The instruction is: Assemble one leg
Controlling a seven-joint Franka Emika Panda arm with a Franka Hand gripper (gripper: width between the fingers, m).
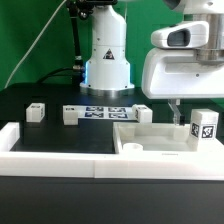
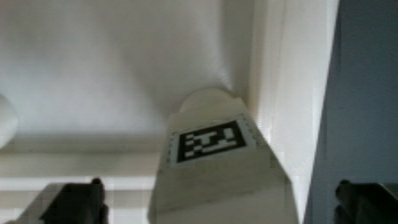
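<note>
Squarely between open jaws: leg (image 2: 221,165)

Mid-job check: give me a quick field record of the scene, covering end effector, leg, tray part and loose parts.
end effector: open, fingers either side of the leg, not closed on it
leg: upright, tag facing the wrist camera, between the fingers
leg location: at the exterior view's right, by the tray part
tray part: large white, on the table in front
other loose parts: small block at the exterior view's left
marker board: flat, mid-table
</note>
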